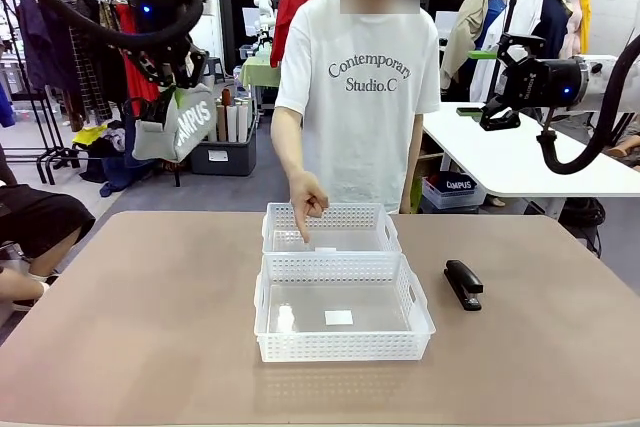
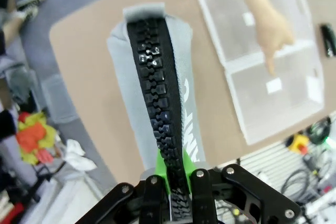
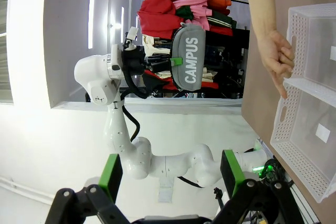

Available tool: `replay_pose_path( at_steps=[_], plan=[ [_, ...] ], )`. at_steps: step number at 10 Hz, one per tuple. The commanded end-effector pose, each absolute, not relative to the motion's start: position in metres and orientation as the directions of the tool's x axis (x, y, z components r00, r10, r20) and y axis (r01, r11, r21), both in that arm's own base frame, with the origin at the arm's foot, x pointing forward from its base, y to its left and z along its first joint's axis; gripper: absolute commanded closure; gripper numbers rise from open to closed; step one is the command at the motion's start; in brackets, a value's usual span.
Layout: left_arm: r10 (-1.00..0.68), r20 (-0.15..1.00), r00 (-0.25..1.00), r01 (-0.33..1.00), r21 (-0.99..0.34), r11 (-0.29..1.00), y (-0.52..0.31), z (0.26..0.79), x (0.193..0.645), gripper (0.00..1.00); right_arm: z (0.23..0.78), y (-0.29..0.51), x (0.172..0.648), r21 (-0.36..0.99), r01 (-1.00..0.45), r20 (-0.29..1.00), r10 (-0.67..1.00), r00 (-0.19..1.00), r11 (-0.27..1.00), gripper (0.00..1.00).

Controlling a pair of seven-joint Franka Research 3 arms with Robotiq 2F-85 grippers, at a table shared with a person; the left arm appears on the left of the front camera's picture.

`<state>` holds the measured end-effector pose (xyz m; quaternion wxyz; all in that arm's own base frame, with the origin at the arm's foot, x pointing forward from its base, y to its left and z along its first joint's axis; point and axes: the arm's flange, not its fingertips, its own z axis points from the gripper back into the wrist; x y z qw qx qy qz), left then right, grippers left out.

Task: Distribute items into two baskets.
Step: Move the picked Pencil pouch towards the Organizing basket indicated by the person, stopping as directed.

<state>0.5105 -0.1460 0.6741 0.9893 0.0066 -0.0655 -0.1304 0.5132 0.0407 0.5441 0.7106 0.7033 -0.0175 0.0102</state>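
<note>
Near basket (image 1: 268, 342) empty; person's finger (image 1: 302, 230) points into far basket (image 1: 330, 215). Left hand (image 1: 175, 84) clamps pouch (image 1: 182, 125), long axis held level, high left of both. Right hand (image 1: 493, 83) released, nearer stapler (image 1: 463, 283).

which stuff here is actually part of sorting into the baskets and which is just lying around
For the job: grey CAMPUS pouch, black stapler, far basket, near basket.
Just lying about: clothes rack, dark crate, white side table.
</note>
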Motion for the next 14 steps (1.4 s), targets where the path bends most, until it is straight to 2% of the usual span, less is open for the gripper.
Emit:
replay_pose_path(
  at_steps=[1, 4, 6, 9, 10, 11, 12, 14],
  plan=[
    [-0.463, 0.106, 0.880, 0.460, 0.051, 0.887, -0.160, 0.682, 0.511, 1.00, 0.546, 0.040, 0.513, 0.999, -0.043, 0.043, -0.011, 0.999, 0.011, 0.00],
    [-0.662, 0.138, 0.737, 0.661, 0.061, 0.748, -0.204, 0.677, 0.505, 1.00, 0.546, 0.040, 0.513, 0.999, -0.043, 0.043, -0.011, 0.999, 0.011, 0.00],
    [-0.806, 0.160, 0.570, 0.805, 0.090, 0.587, -0.229, 0.677, 0.501, 1.00, 0.546, 0.040, 0.513, 0.999, -0.043, 0.043, -0.011, 0.999, 0.011, 0.00],
    [-0.901, 0.208, 0.381, 0.900, 0.139, 0.413, -0.258, 0.684, 0.501, 1.00, 0.546, 0.040, 0.513, 0.999, -0.043, 0.043, -0.011, 0.999, 0.011, 0.00],
    [-0.902, 0.218, 0.372, 0.902, 0.143, 0.407, -0.274, 0.684, 0.499, 1.00, 0.546, 0.040, 0.513, 0.999, -0.043, 0.043, -0.011, 0.999, 0.011, 0.00],
    [-0.873, 0.203, 0.444, 0.871, 0.133, 0.473, -0.270, 0.689, 0.506, 1.00, 0.546, 0.040, 0.513, 0.999, -0.043, 0.043, -0.011, 0.999, 0.011, 0.00],
    [-0.895, 0.189, 0.403, 0.888, 0.157, 0.433, -0.272, 0.680, 0.497, 1.00, 0.546, 0.040, 0.513, 0.999, -0.043, 0.043, -0.011, 0.999, 0.011, 0.00],
    [-0.895, 0.189, 0.403, 0.888, 0.157, 0.433, -0.272, 0.680, 0.497, 1.00, 0.546, 0.040, 0.513, 0.999, -0.043, 0.043, -0.011, 0.999, 0.011, 0.00]
  ],
)
